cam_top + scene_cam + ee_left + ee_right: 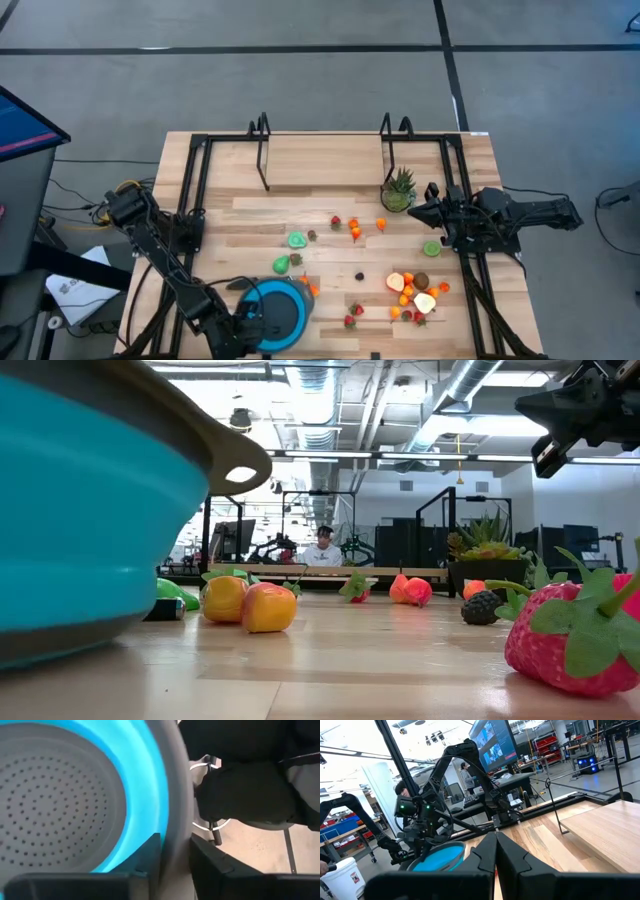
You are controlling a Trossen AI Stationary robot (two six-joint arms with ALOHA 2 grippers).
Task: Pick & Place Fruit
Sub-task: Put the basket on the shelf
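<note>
The left gripper [250, 325] is at the near edge of the table [300, 165], its two dark fingers [150, 852] straddling the grey rim of the blue bowl [280, 308], one inside and one outside, closing on it. The bowl's floor is grey and full of small holes, and it holds no fruit.

The fruit [410, 292] lies scattered on the wood, all outside the bowl. Farther to the bowl's right lies the densest cluster: cut peach halves with pale faces, orange pieces, a brown kiwi and red strawberries. Two strawberries lie just to the right of the bowl. Beyond the bowl rest a green pear [282, 263] and a round green piece [297, 240], with small red and orange bits past them toward the spiky green plant [399, 188].

The right gripper [418, 212] hovers far from the bowl, beside the plant, its fingers pressed together on nothing.
</note>
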